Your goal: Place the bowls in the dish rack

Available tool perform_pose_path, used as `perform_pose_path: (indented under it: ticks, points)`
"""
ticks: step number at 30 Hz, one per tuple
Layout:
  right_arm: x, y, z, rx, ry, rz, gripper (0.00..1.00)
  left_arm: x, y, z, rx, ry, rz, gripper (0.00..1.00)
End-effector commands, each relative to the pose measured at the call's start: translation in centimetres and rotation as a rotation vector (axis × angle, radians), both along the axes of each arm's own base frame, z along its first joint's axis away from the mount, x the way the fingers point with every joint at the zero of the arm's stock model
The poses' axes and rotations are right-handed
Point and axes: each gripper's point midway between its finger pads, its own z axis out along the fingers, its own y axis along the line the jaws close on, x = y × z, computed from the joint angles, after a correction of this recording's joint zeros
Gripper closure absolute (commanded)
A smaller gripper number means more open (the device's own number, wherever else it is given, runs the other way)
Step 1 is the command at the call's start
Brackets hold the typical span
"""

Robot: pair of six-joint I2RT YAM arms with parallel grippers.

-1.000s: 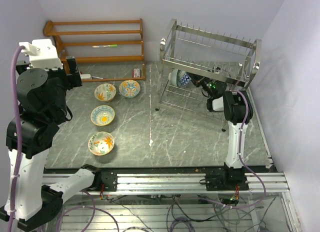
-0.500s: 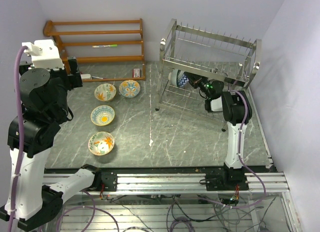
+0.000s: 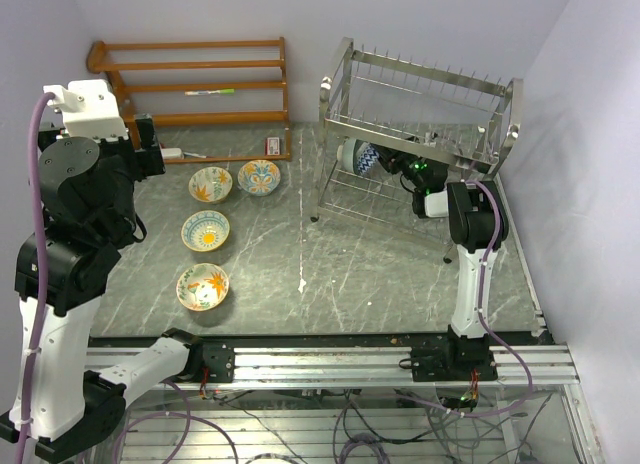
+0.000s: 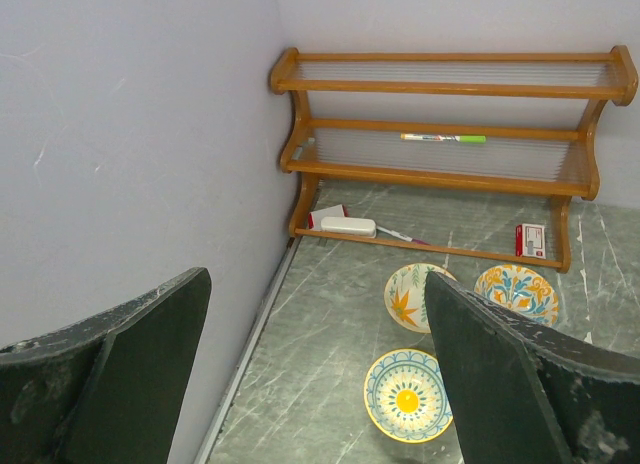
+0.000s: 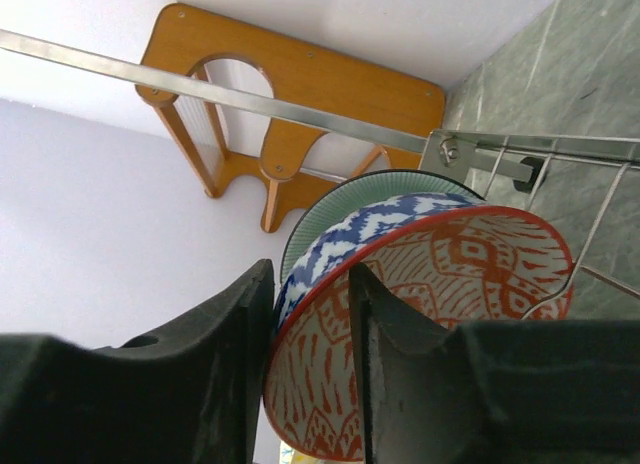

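Where the dish rack [image 3: 420, 84] stands at one o'clock on the table [image 3: 350, 274], its upper tier hides most of the right gripper [image 5: 311, 284], whose jaws have opened around the rim of a red-and-blue bowl [image 5: 450, 264] standing on edge on the lower tier, with a mint bowl [image 5: 335, 199] half-covered behind it. Four painted bowls [image 3: 205, 230] lie around nine o'clock, and the left gripper [image 4: 315, 279] gapes wide, holding nothing

We saw four painted bowls [image 3: 205, 230] upright near the left edge. A red-and-blue bowl [image 5: 430, 314] and a mint bowl [image 5: 340, 209] stood on edge inside the silver dish rack [image 3: 420, 84], far-right corner.
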Motion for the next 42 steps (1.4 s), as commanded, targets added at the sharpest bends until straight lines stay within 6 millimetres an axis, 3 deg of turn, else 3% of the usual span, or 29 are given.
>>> perform_pose_path:
  ticks: [1,13,18,22,27,42]
  points:
    - [1.0,-0.8,-1.4,-0.052,0.027,-0.035,0.63,0.0,0.0,0.7,0.001,-0.024,0.004,0.01]
    - [1.1,-2.2,-1.6,-0.093,0.03,-0.042,0.4,0.7,-0.4,0.5,-0.008,-0.018,-0.005,0.01]
    - [1.0,-3.1,-2.1,-0.113,0.051,-0.054,0.36,0.9,-0.6,0.7,-0.008,-0.02,-0.007,0.01]
    - [1.1,-3.1,-2.3,-0.171,0.063,-0.038,0.25,1.2,-0.8,0.8,-0.011,-0.023,-0.013,0.01]
    - [1.0,-2.8,-2.1,-0.195,0.052,-0.012,0.24,1.4,-1.0,0.6,-0.016,-0.018,-0.021,0.01]
    - [2.3,-1.6,4.0,-0.148,-0.153,0.067,0.2,1.5,-1.1,0.5,-0.031,-0.023,-0.019,0.01]
